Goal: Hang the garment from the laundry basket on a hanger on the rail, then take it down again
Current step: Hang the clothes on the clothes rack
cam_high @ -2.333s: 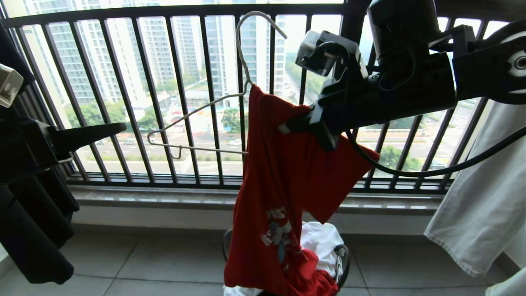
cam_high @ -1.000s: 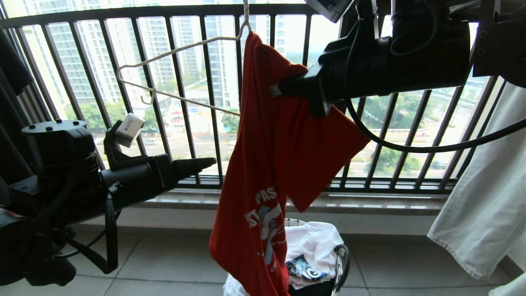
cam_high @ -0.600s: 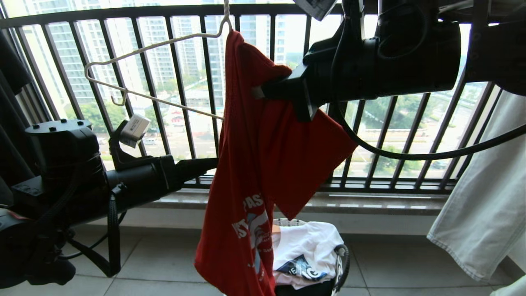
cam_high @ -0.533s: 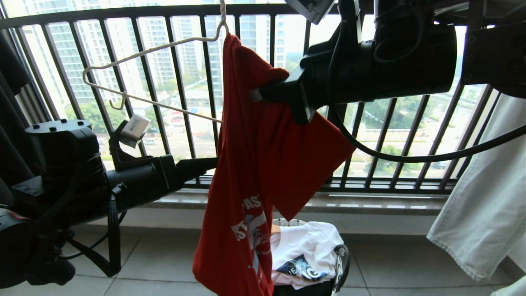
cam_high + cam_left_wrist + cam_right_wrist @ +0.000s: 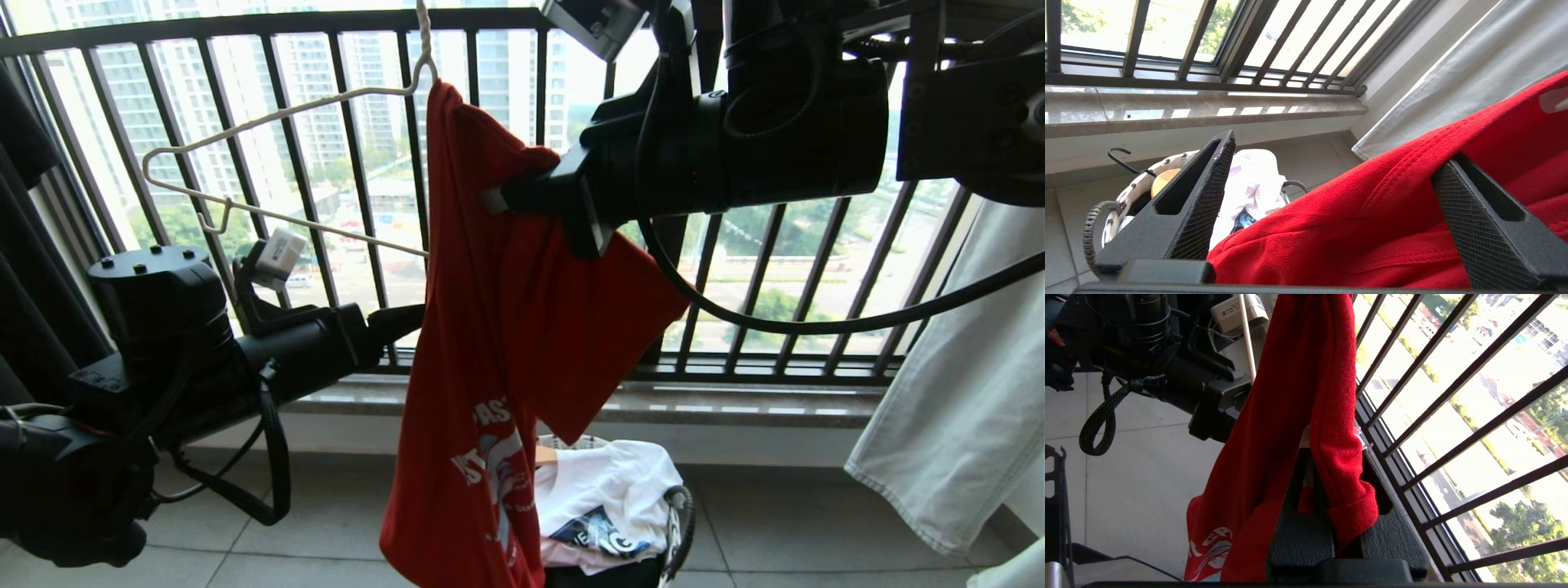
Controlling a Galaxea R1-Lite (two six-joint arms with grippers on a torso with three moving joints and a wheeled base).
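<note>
Garment on hanger, right side only

Red T-shirt (image 5: 506, 327), white lettering low, bunched over right half of cream wire hanger (image 5: 269, 155), above laundry basket (image 5: 673, 523). Right gripper (image 5: 510, 196) clamped on shoulder fabric. Left gripper (image 5: 1331, 204) spread wide around red hem.

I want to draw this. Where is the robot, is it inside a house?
It looks like a high apartment balcony used for drying laundry. A black barred railing looks out on tall buildings and a road far below, a red T-shirt hangs on a wire hanger, and a laundry basket sits on the tiled floor.
</note>
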